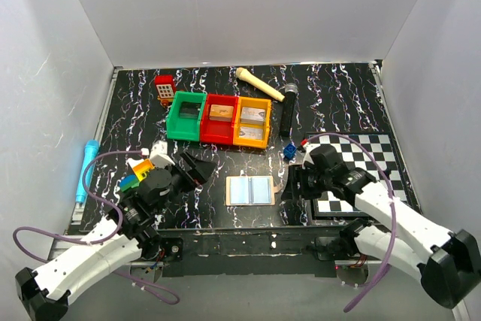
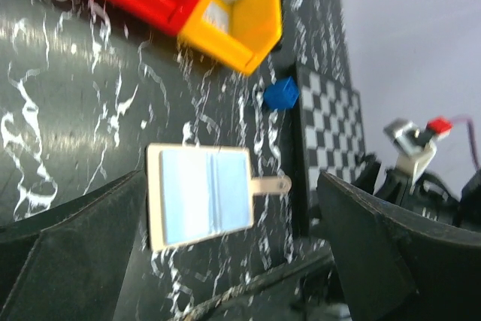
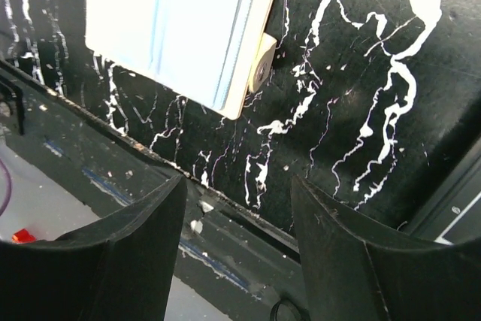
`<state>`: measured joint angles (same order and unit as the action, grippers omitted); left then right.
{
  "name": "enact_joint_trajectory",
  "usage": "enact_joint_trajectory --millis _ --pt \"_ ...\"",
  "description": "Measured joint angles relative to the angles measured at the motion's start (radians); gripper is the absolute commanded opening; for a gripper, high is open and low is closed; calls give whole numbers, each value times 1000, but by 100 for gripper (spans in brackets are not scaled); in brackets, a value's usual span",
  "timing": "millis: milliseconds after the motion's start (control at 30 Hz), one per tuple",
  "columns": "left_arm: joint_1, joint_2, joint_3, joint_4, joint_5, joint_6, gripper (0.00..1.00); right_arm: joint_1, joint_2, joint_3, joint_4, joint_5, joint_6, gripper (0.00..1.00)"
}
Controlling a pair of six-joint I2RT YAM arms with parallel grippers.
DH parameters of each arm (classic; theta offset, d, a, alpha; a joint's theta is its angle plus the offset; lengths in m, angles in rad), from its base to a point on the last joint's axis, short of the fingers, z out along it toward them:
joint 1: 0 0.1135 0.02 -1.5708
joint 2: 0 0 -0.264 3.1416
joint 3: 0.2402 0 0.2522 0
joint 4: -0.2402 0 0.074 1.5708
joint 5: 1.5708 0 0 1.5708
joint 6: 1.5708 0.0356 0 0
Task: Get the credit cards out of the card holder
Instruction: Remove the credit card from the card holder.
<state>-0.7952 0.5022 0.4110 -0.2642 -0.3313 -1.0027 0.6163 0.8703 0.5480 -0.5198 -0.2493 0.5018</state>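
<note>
Plain white walls point(image 1: 248, 13) on three sides of a black, white-veined marbled tabletop point(image 1: 135, 110).

White arms point(image 1: 83, 259) with black joints point(image 1: 451, 264), black fingers point(image 2: 68, 238), trailing purple cables point(image 1: 113, 153).

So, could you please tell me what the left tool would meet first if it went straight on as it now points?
Most likely the right arm, across the table, as the left tool points nearly level, too high for the open card holder; depth is unclear, so it might touch the table first.
</note>
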Motion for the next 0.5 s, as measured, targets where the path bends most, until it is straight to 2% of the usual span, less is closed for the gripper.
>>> enact_joint_trajectory --millis 133,333,500 --pt "-1 -1 -47 -31 99 1 98 27 114 11 34 32 -5 66" --pt "-9 92 -60 -38 192 15 96 33 285 76 66 108 -2 64" --pt "-19 117 -60 -30 222 37 96 33 343 102 80 139 -2 55"
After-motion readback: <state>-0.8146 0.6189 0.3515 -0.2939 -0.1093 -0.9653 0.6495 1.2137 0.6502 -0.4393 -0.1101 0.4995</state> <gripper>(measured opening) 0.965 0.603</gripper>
